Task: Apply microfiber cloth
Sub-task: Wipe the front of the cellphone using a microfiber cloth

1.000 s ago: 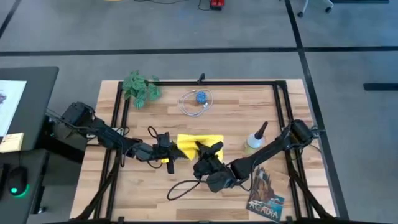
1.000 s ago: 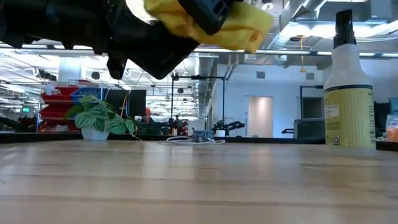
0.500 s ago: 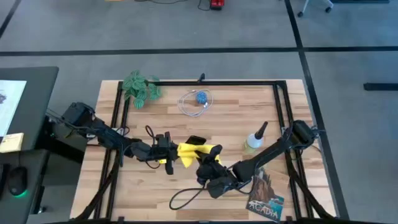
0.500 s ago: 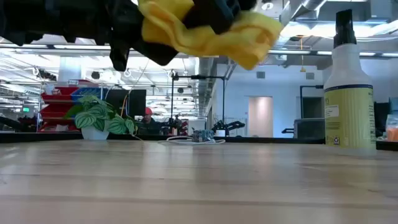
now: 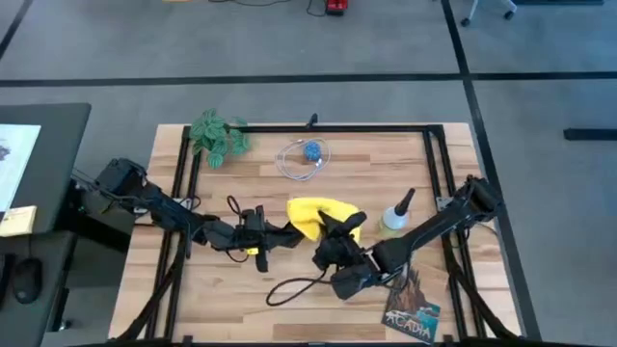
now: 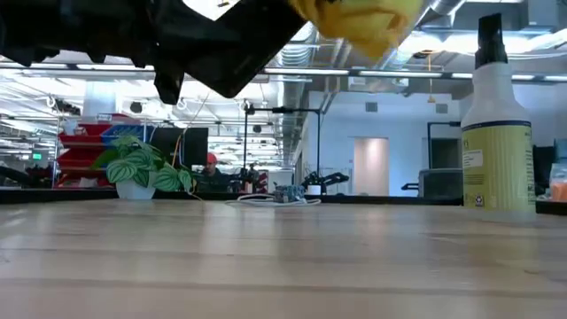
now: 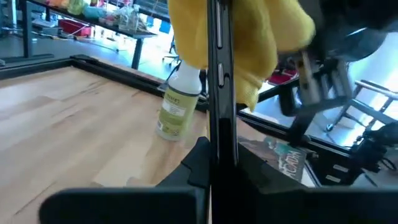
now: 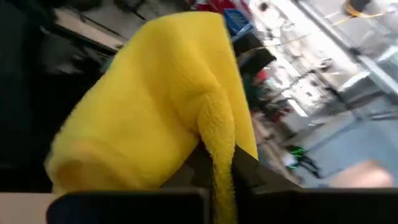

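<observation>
The yellow microfiber cloth [image 5: 318, 214] is bunched up above the middle of the table, with my right gripper [image 5: 339, 229] shut on it. It fills the right wrist view [image 8: 149, 106] and hangs at the top of the low view [image 6: 359, 16]. My left gripper [image 5: 262, 236] reaches in from the table's left, shut on a black smartphone [image 7: 216, 93]. The phone shows edge-on in the left wrist view. The cloth [image 7: 249, 43] lies bunched against the phone's far end. My left gripper pinches the smartphone's near end [image 7: 215, 163] between its two fingers, coming level from the table's left. The phone stands on edge, pointing toward the table's right, lifted clear of the table. My right gripper pinches a bunched fold of the cloth [image 8: 217, 158] between its two fingers, several layers together. The rest of the cloth bulges beyond the fingers and rests against the phone's far end. The cloth is lifted clear of the table.
A spray bottle [image 5: 395, 217] stands just right of the cloth. A dark illustrated booklet [image 5: 413, 301] lies at the near right. A potted plant [image 5: 217, 135] and a coiled cable [image 5: 307, 157] sit at the far side. A black cable [image 5: 289, 287] loops across the near middle.
My right gripper has carried the cloth toward the table's right and far side and upward, along the phone. The cloth, earlier spread wider over the phone, is now bunched at the phone's far end. In the low view it has risen nearly out of the picture.
</observation>
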### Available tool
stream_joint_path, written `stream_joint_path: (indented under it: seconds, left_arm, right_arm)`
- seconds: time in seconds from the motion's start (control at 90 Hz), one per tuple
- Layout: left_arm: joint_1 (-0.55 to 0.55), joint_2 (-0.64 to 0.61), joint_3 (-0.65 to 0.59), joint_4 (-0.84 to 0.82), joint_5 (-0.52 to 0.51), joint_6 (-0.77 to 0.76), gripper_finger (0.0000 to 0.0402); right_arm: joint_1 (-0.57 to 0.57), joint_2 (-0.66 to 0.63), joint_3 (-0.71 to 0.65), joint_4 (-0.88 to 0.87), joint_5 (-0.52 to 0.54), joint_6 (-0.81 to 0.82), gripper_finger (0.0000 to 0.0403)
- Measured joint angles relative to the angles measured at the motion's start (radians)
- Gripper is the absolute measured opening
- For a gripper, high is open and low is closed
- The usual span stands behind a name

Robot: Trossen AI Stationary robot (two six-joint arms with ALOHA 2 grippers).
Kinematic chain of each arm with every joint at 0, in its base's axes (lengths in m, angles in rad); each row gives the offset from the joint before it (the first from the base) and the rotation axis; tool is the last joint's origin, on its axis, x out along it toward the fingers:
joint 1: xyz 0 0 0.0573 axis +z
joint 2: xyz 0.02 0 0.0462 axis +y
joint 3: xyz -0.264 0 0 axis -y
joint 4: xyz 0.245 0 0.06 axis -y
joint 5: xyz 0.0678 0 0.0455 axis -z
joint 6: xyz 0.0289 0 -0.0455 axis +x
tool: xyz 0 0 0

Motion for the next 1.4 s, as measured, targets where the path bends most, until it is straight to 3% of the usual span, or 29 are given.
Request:
stream_joint_path:
  seconds: [0.278, 0.6, 0.733, 0.856, 0.956, 1.267, 1.4]
  left_arm:
    - [0.001, 0.0, -0.001, 0.01, -0.007, 0.008, 0.0011]
    - [0.001, 0.0, 0.0, 0.016, -0.007, 0.002, 0.0011]
    - [0.001, 0.0, 0.0, 0.014, -0.008, 0.0, 0.0011]
    - [0.001, 0.0, 0.0, 0.009, -0.007, -0.006, 0.0011]
    - [0.001, 0.0, 0.0, 0.001, -0.009, -0.008, 0.0011]
    - [0.001, 0.0, 0.0, 0.018, -0.011, -0.008, 0.0011]
    - [0.0, 0.0, 0.0, 0.031, -0.009, -0.007, 0.0011]
  right_arm:
    - [-0.003, 0.13, -0.001, 0.045, -0.242, 0.121, 0.0]
    - [-0.02, 0.115, -0.001, 0.304, -0.183, -0.159, 0.0]
    - [-0.036, 0.097, 0.0, 0.346, -0.204, -0.141, 0.0]
    - [-0.05, 0.105, 0.0, 0.294, -0.3, -0.071, 0.0]
    - [-0.05, 0.105, 0.0, 0.181, -0.304, 0.034, 0.0]
    - [0.006, 0.065, -0.001, -0.081, -0.079, 0.132, 0.0]
    - [0.001, 0.033, 0.0, -0.084, -0.114, 0.19, 0.0]
